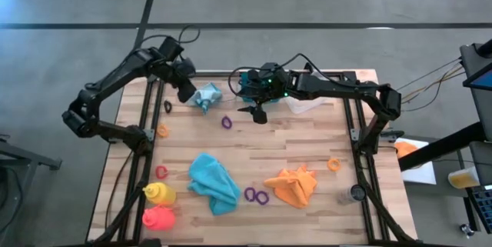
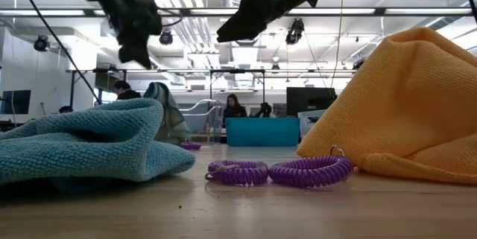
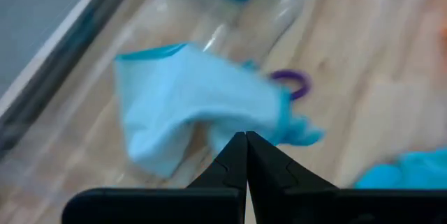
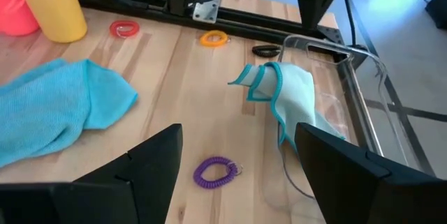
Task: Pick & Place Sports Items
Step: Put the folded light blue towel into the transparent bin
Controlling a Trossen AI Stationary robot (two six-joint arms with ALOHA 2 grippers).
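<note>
A pale blue cloth (image 1: 206, 97) lies crumpled at the far left, partly over a clear tray's rim (image 4: 328, 46). My left gripper (image 1: 187, 87) is shut and hangs above the cloth (image 3: 195, 98) without touching it; it also shows in the low view (image 2: 138, 49). My right gripper (image 1: 257, 113) is open and empty above the table's far middle, near a purple ring (image 1: 227, 121); between its fingers (image 4: 237, 161) that ring (image 4: 215, 171) shows. A teal cloth (image 1: 214, 181), an orange cloth (image 1: 294, 187), two purple rings (image 1: 257, 195), and a yellow bottle (image 1: 160, 193) and a pink-red bottle (image 1: 157, 218) lie near the front.
A teal bin (image 1: 250, 82) and a clear tray (image 1: 306, 102) stand at the far edge. A red ring (image 1: 161, 171), orange rings (image 1: 163, 131) (image 1: 334, 163) and a black ring (image 1: 167, 106) lie on the wood. Bare wood lies between the grippers and the cloths near the front.
</note>
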